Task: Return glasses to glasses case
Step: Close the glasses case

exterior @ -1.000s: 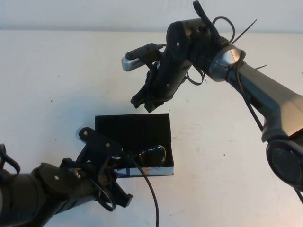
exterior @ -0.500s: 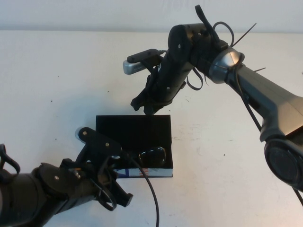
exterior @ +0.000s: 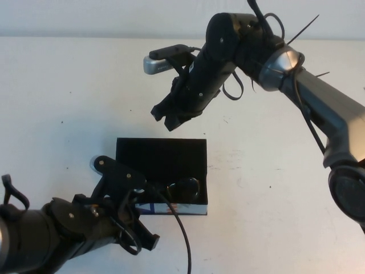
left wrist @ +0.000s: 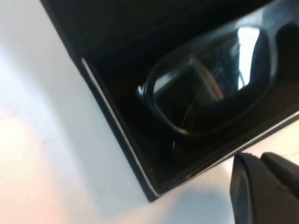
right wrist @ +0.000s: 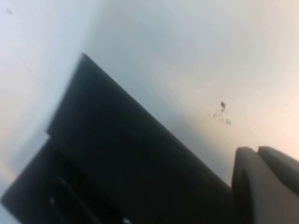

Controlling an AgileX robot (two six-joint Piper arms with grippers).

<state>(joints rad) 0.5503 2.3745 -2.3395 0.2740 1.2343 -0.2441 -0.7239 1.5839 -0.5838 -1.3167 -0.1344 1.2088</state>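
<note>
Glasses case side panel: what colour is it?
White with blue and orange print on the glasses case; clearest in the high view.

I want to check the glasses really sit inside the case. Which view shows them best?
The left wrist view: one lens of the glasses fills it, lying inside the glasses case. The high view shows only a small lens beside the left gripper. The right wrist view shows mostly the lid, near the right gripper.

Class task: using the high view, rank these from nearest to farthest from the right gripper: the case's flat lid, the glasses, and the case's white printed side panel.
Measured from the right gripper, which hangs beyond the case's far edge:
1. The flat lid of the glasses case, directly below the gripper.
2. The glasses, inside the case's near compartment.
3. The white printed side panel, on the case's near face, beside the left gripper.
</note>
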